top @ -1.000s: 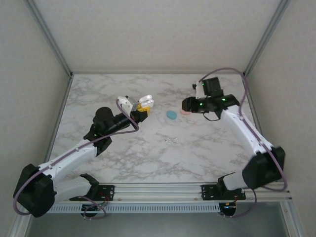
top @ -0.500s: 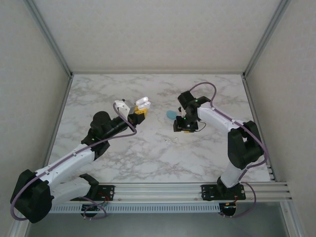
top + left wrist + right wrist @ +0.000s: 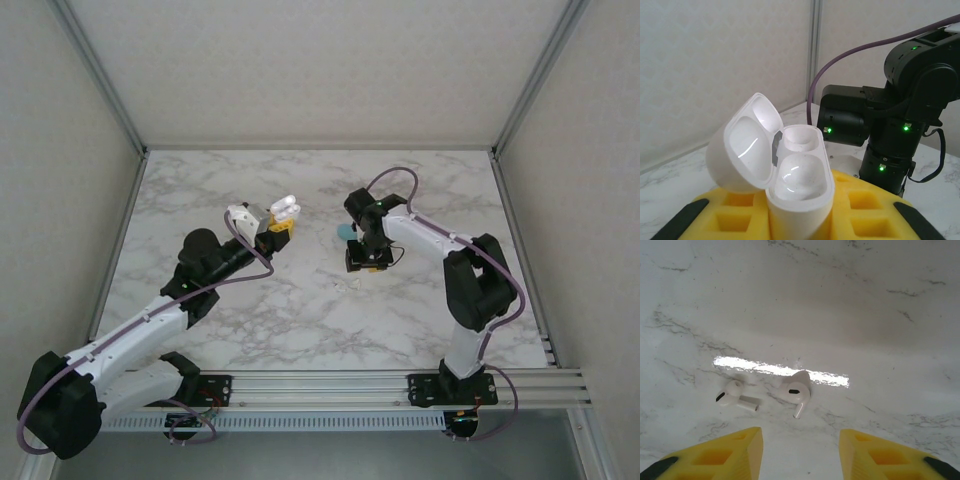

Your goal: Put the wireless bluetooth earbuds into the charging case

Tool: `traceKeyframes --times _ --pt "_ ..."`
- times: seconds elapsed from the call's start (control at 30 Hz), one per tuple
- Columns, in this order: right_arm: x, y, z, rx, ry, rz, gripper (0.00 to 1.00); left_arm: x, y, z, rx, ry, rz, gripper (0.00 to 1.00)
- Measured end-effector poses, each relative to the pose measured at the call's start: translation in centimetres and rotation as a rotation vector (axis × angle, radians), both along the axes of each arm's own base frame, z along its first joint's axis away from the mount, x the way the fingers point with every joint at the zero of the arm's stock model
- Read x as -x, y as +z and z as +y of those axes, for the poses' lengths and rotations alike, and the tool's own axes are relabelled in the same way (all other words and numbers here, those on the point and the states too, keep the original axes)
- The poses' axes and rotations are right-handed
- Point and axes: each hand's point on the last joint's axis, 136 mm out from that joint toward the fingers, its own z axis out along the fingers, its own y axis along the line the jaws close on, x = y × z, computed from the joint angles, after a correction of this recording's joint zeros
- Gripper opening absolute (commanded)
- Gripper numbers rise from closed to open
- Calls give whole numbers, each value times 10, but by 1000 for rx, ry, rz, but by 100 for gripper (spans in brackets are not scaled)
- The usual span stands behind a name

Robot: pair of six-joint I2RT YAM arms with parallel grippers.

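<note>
Two white earbuds [image 3: 352, 284] lie loose on the bench [image 3: 300, 320], close together near its middle. One bud [image 3: 795, 391] sits just ahead of the gap in the right tool [image 3: 799, 442]. Its stem points back toward that tool, so I judge the fingers would close across it, not along it. The other bud [image 3: 733, 396] lies just beside the first, off to one finger's side, with its stem turned crosswise. The right tool hangs over the pair, fingers apart with nothing between them, and the right arm is plainly the nearer one. Well apart to the left, the left tool [image 3: 281, 226] is clamped on the case [image 3: 800, 185], whose lid is flipped open and whose sockets are both empty.
</note>
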Motion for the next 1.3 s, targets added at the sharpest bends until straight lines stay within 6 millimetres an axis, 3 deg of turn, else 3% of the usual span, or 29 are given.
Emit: traceKeyframes --times 0.3,0.77,1.3 --pt "-1 -1 3 33 17 -1 41 0 0 0 -1 0 -1 0" --pt "6 -37 5 91 42 85 42 0 0 0 -1 0 0 0" --pt "6 -54 10 113 88 115 39 0 -2 0 -4 0 5 0"
